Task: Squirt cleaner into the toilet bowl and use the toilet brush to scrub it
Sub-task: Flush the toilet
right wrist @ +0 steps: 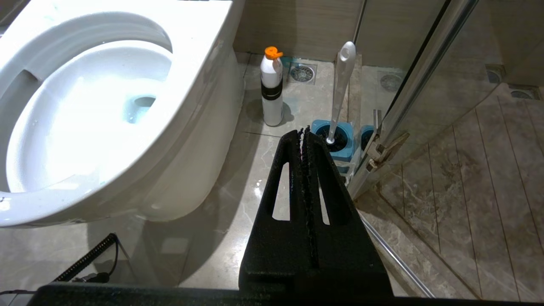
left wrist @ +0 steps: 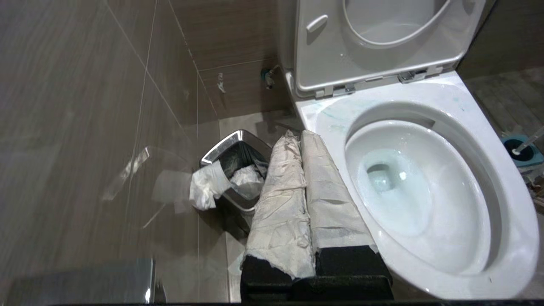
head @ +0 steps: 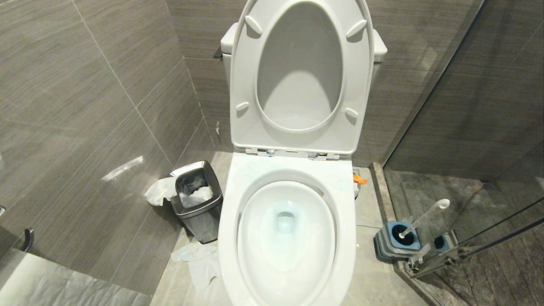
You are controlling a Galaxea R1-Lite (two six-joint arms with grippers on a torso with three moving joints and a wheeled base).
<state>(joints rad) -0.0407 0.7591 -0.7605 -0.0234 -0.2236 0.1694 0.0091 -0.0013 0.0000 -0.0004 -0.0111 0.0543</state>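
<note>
The white toilet bowl [head: 231,221] stands open, seat and lid raised, with bluish water at the bottom. The toilet brush [head: 426,216] leans in its blue-and-grey holder [head: 393,245] on the floor to the bowl's right; its bristle head is hidden inside. A white cleaner bottle [right wrist: 272,91] with an orange cap stands beside the bowl's base. My left gripper [left wrist: 297,138], its fingers wrapped in white paper, is shut and empty between the bin and the bowl's rim [left wrist: 331,123]. My right gripper [right wrist: 304,131] is shut and empty above the floor, short of the brush [right wrist: 340,89].
A small steel bin [head: 197,199] stuffed with tissue sits left of the toilet, with crumpled paper [head: 199,263] on the floor by it. A glass shower door [head: 488,204] and its metal frame close off the right side, just behind the holder. Tiled walls stand close on the left.
</note>
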